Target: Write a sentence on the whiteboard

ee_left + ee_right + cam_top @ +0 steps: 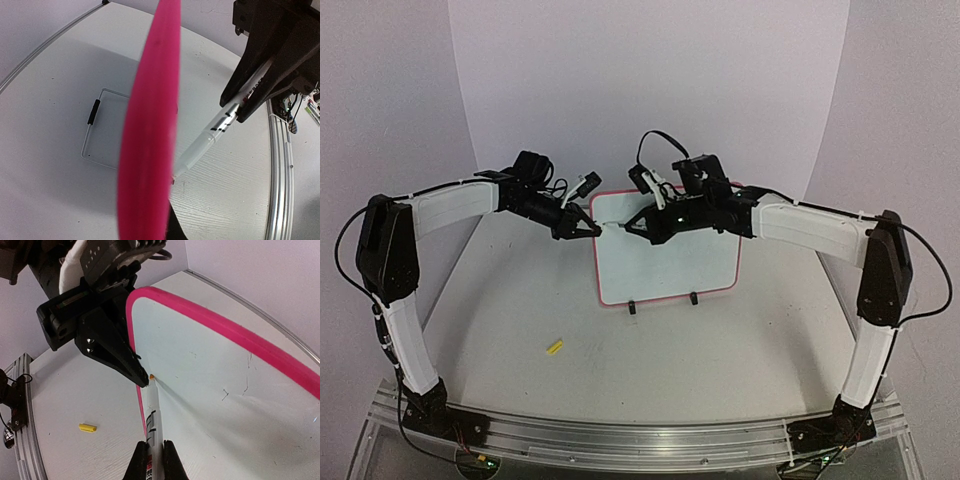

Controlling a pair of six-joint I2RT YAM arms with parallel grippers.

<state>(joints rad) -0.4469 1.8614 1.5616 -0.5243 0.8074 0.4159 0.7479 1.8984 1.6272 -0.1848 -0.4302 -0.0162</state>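
The whiteboard [665,265] stands upright at the table's middle on two black feet, with a pink frame [235,332]. My left gripper [592,228] is shut on the frame's left edge; the frame [150,125] fills the left wrist view. My right gripper [155,452] is shut on a white marker [154,415]. The marker's orange-yellow tip touches the board near its left edge, right beside the left fingertips [142,380]. I cannot make out the sentence; only a few thin dark marks [245,385] show on the board.
A small yellow cap [555,347] lies on the table in front of and left of the board, also in the right wrist view [87,428]. A thin wire stand with a black sleeve [93,111] rests on the table beside the frame. A metal rail [620,435] edges the near side.
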